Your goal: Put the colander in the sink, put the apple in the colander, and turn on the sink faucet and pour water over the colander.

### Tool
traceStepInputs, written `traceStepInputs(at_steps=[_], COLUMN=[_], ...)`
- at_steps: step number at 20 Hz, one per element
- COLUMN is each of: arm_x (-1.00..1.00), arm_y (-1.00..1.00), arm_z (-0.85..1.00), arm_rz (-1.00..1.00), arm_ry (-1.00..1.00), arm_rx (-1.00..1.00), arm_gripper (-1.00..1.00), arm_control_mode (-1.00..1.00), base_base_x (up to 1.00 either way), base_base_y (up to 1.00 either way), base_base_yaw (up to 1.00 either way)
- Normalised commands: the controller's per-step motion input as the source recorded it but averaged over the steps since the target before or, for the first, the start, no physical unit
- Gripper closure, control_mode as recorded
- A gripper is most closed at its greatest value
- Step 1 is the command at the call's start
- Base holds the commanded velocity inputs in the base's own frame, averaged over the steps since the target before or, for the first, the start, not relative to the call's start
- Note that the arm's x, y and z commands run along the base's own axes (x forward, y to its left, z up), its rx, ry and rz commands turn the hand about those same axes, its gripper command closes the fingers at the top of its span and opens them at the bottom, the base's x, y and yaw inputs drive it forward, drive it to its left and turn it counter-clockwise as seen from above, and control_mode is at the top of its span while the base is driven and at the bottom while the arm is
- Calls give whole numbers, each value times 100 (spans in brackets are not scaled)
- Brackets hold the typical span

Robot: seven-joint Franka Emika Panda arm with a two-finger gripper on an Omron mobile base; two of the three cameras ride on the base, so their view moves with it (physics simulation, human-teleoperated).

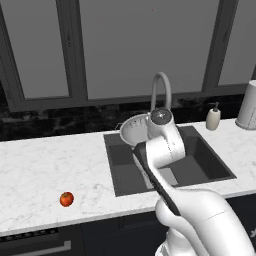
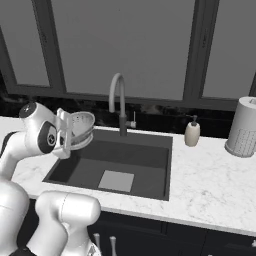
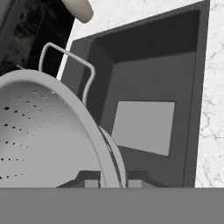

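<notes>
The gripper [image 3: 109, 183] is pinching the rim of the colander [image 2: 80, 127], one finger inside the bowl and one outside, and holds it tilted in the air over the left rear corner of the sink [image 2: 150, 187]. In the hand view the colander [image 3: 48, 135] spreads up and to the left of the fingers, its pierced inner wall facing the camera and a wire handle standing up from its far rim. Past the fingers, below and beyond them, lies the dark basin [image 3: 144, 74] with its lighter square at the bottom (nothing of the colander touches it).

From the left base view the colander [image 1: 134, 129] sits just beyond the hand, to the left of the faucet [image 1: 161, 90], whose arched spout rises behind the gripper. The apple [image 1: 66, 199] lies on the white marble counter [image 1: 40, 170], well apart from the gripper, to its left and nearer the front edge. A cream soap bottle [image 2: 192, 133] stands on the counter far to the gripper's right, to the right of the sink.
</notes>
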Motion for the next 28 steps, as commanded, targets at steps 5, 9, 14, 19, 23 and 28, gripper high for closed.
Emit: traceStepInputs(at_steps=[5, 9, 14, 19, 23, 28], arm_x=[0, 0, -3, -8, -14, -14], arm_y=[-22, -14, -29, -30, -39, -42], arm_z=[0, 0, -2, -8, -15, -23], arm_rz=[7, 12, 22, 25, 25, 26], arm_ry=[20, 21, 17, 10, 4, 1], arm_rx=[0, 0, 0, 0, 0, 1], arm_gripper=[100, 100, 100, 100, 100, 100], arm_control_mode=[-100, -100, -100, -100, -100, -100], base_base_x=[0, 0, 0, 0, 0, 0], base_base_y=[0, 0, 0, 0, 0, 0], base_base_yaw=[0, 0, 0, 0, 0, 0])
